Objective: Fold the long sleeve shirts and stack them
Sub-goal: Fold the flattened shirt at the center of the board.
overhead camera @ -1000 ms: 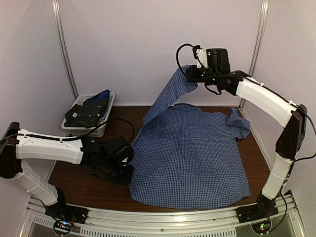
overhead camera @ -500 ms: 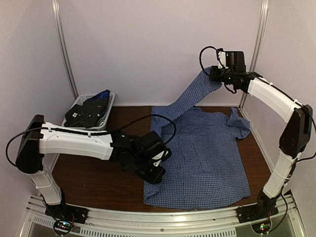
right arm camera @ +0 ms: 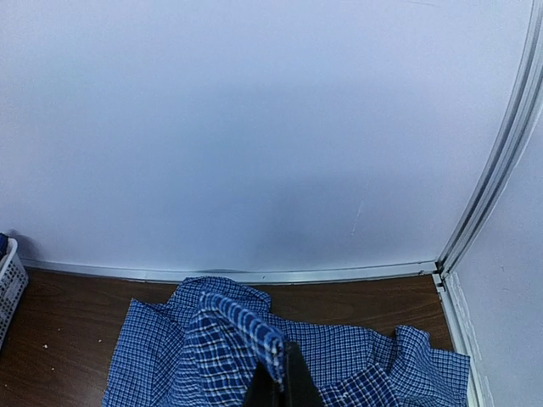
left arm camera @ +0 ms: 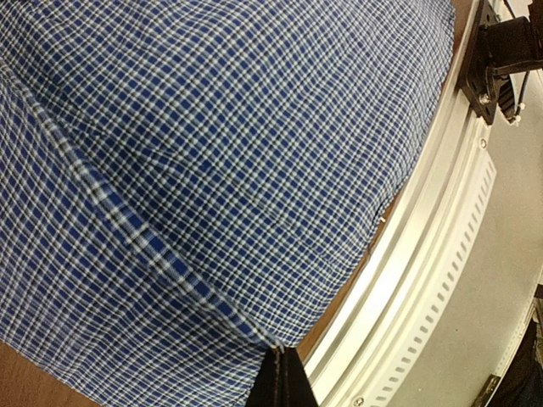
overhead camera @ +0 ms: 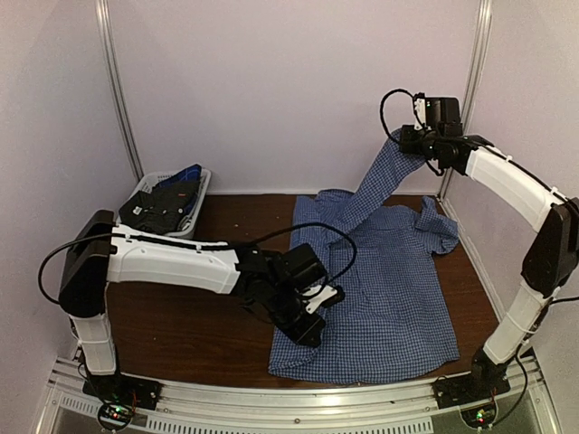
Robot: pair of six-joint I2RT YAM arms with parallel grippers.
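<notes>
Left claw (overhead camera: pixel 309 327) pinched the checked shirt (overhead camera: pixel 398 289) at its near-left edge; my right claw (overhead camera: pixel 407 143) held its sleeve (overhead camera: pixel 380 181) high, far right, cloth running diagonally between us.

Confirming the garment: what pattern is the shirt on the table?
The shirt is fine blue-and-white check, clearest in the left wrist view.

Top external: mounted high behind the arm bases, looking down and forward, far enough from the shirt (overhead camera: pixel 389 289) to take in the whole table (overhead camera: pixel 181 325) and the back wall (overhead camera: pixel 289 90).
Left wrist: pressed close over the shirt's near hem, facing along it toward the front rail (left arm camera: pixel 407 280).
Right wrist: raised above the shirt's far side, facing the back wall.
Shared: shirt in all three; hem and rail — top and left wrist.
</notes>
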